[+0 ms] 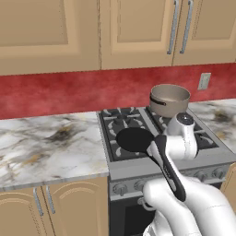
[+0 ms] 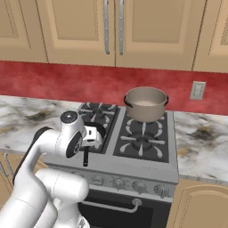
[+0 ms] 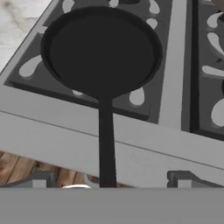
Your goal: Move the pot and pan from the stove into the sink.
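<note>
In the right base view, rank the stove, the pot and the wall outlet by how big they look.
1. Stove, by far the largest.
2. Pot, on the back right burner.
3. Outlet, smallest. It sits on the wall behind the pot, a bit farther from the camera, but the gap in size looks too wide for that to change the order.

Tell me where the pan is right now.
The pan sits on the stove's front-left burner, its long handle reaching over the front edge toward the robot; the pot stands on the back-right burner.

Tan cabinets [image 1: 133, 32], red backsplash [image 1: 69, 92] (mottled), marble counter [image 1: 46, 143]
</note>
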